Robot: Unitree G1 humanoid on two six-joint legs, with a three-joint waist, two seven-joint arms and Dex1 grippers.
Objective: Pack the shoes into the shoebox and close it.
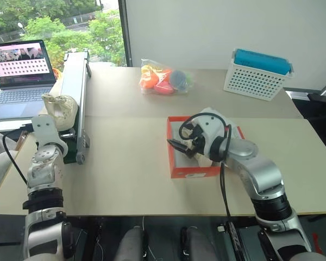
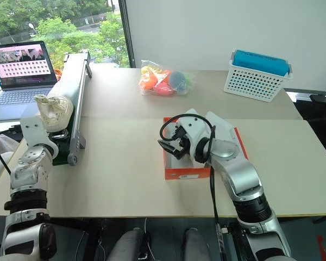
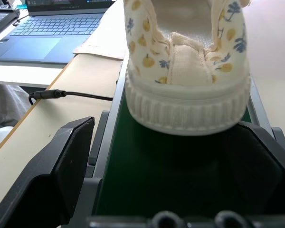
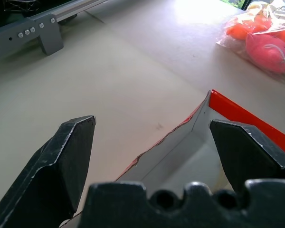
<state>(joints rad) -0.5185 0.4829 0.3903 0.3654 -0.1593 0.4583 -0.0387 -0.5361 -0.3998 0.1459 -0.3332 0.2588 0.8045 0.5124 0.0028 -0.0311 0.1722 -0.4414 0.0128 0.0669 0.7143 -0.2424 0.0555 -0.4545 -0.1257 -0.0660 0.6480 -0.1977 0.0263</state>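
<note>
One cream shoe (image 1: 61, 107) with a small yellow and blue print stands on the green belt (image 3: 147, 175) of a conveyor at the table's left side. Its heel (image 3: 187, 109) faces my left gripper (image 3: 168, 128), which is open, with a black finger on each side of the heel and a gap to each. The orange-red shoebox (image 1: 195, 173) lies open at mid-table, white inside, with white tissue paper (image 1: 224, 123) at its far side. My right gripper (image 1: 176, 145) hovers open over the box's left wall (image 4: 180, 135), holding nothing. The right arm hides much of the box's inside.
The conveyor (image 1: 75, 81) runs along the left side of the table, with an open laptop (image 1: 22, 70) beyond it. A clear bag of colourful balls (image 1: 164, 80) lies at the back centre. A white perforated basket (image 1: 256, 76) holding a blue item stands at the back right.
</note>
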